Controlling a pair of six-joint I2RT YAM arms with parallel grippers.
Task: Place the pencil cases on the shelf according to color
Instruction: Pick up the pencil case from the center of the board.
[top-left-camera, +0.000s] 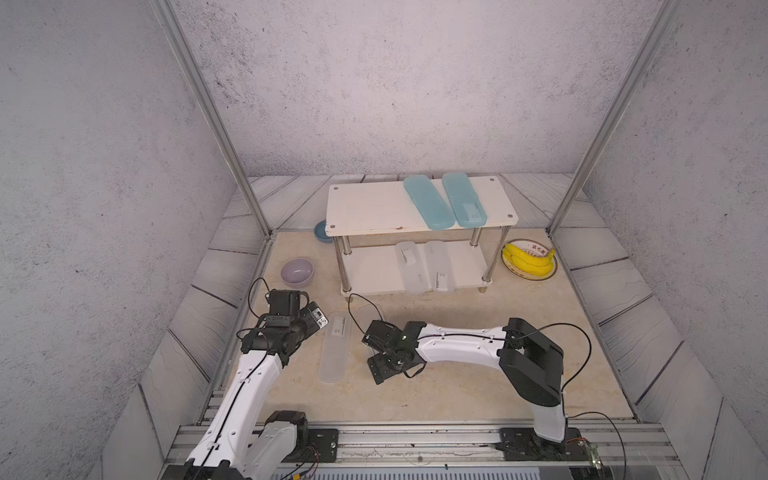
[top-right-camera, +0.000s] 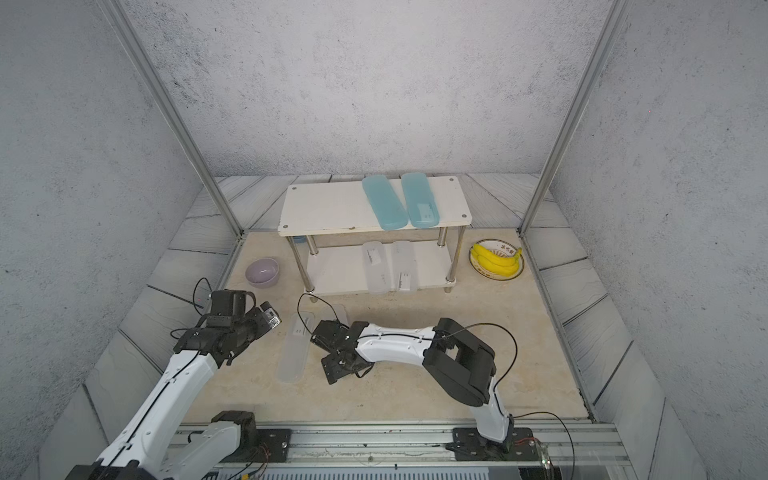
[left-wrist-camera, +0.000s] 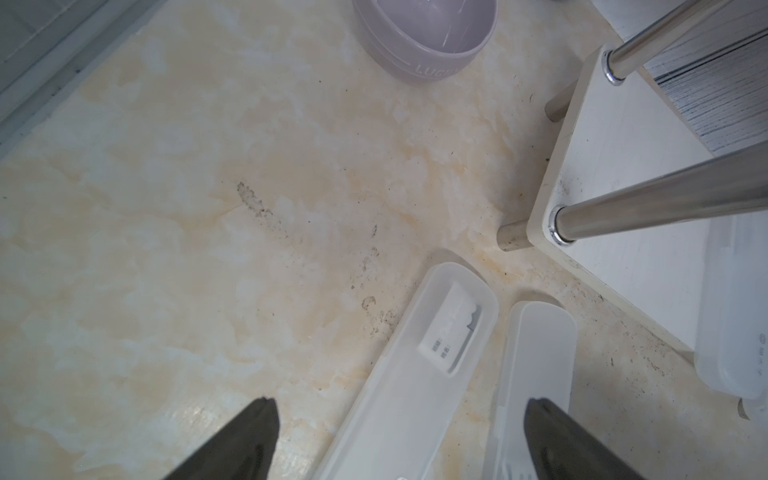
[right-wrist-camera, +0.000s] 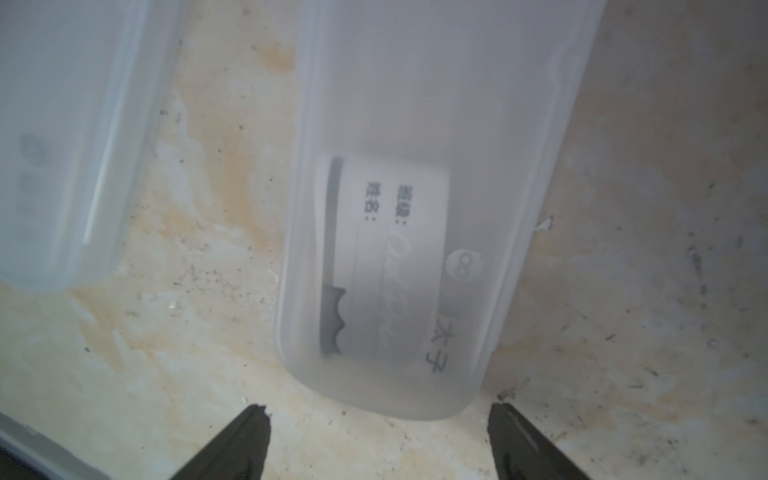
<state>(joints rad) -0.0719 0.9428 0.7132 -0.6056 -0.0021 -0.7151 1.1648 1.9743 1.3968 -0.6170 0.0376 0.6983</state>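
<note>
Two frosted white pencil cases lie flat on the marble-patterned counter (top-left-camera: 457, 395) nearest the robot, side by side but apart. A frosted case (top-left-camera: 334, 353) sits in the open between the arms, and a second frosted case (left-wrist-camera: 536, 353) is largely hidden under the right wrist in both top views. The right hand (right-wrist-camera: 378, 410) is released, fingers spread wide and low, with the rounded, labelled end of one of the pair between its fingertips. Whether they touch it cannot be told. The left hand (left-wrist-camera: 401, 405) is likewise released and grasps nothing, its fingers apart above the two cases.

Farther back, to the left, stands a lilac bowl (top-left-camera: 296, 271). Right of it is the shelf (top-left-camera: 365, 208). A third frosted case (top-left-camera: 409, 266) and a fourth frosted case (top-left-camera: 440, 266) lie side by side on its lower board. A left teal-blue case (top-left-camera: 428, 203) and a right teal-blue case (top-left-camera: 463, 199) lie side by side on the right half of its top board. A bunch of bananas (top-left-camera: 530, 259) rests on a plate (top-left-camera: 528, 277) right of the shelf, and a small blue bowl (top-left-camera: 321, 230) sits behind the shelf's left legs.
</note>
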